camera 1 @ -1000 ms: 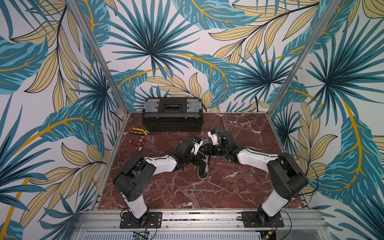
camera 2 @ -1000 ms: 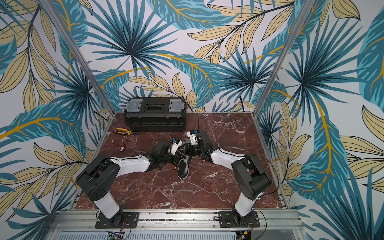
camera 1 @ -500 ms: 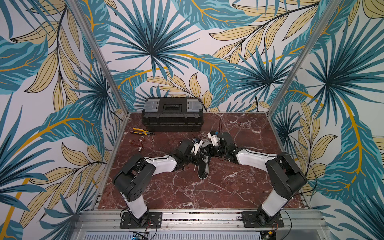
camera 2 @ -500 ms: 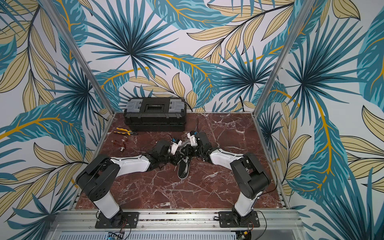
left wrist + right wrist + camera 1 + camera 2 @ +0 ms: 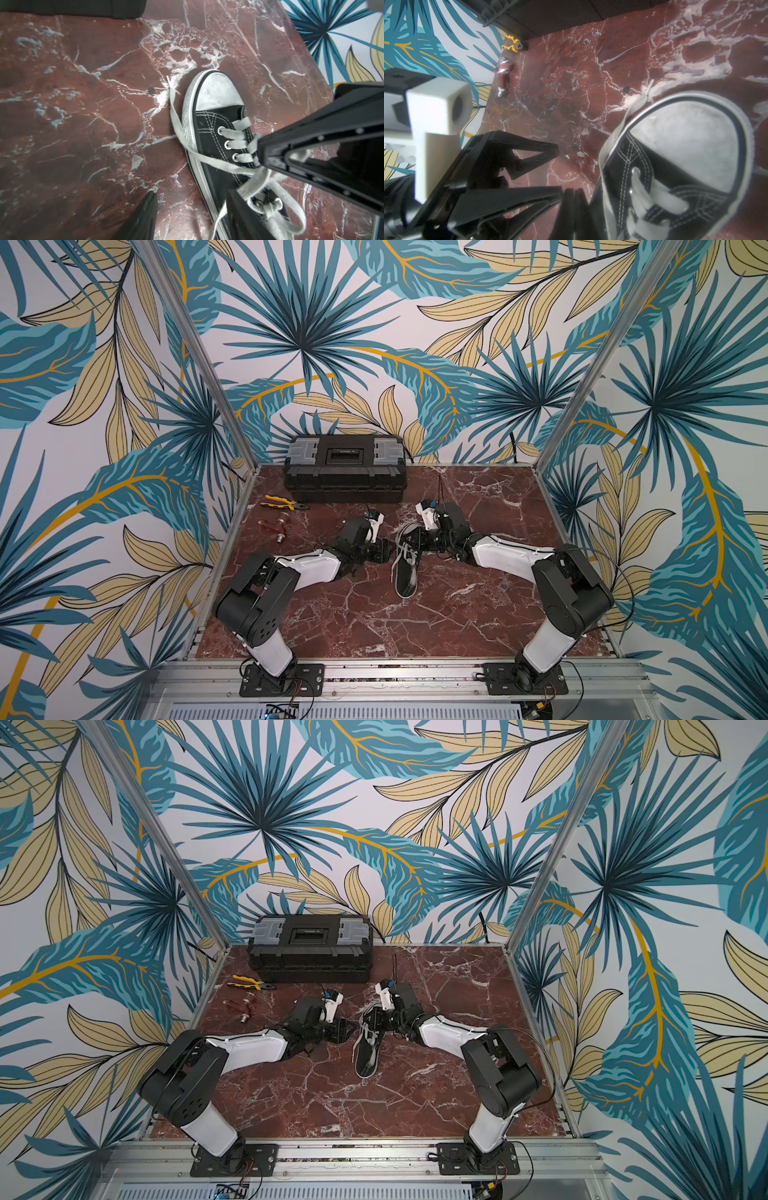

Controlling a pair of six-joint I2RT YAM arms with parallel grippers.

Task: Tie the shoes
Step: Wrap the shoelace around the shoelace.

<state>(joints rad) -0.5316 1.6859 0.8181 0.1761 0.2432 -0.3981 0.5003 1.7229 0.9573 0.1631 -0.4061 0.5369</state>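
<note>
- Left pincer [image 5: 558, 171] first: its two black fingers stand apart, released, gripping nothing, just beside the shoe on the side facing the left arm.
- Right pincer [image 5: 573, 193] is clenched, tips pressed together. In the left wrist view it sits right at the lace crossing, but whether a strand is pinched I cannot tell.
- Now the black canvas low-top sneaker [image 5: 406, 572] [image 5: 368, 1052]: it sits mid-worktop in both top views, upright on its sole between the two pincers. Its white rubber toe cap [image 5: 216, 91] points toward the black plastic toolbox [image 5: 345, 472] at the back.
- Flat white laces [image 5: 239, 133] run through the eyelets. One loose end [image 5: 172, 99] trails onto the red-brown marble worktop [image 5: 374, 622] just beside the toe cap, and a slack loop [image 5: 291, 207] lies over the upper near the ankle opening.
- Over by the left edge, yellow-handled pliers [image 5: 278, 502] and small red-and-metal pieces [image 5: 276, 526] lie in front of the toolbox, well apart from the sneaker.
</note>
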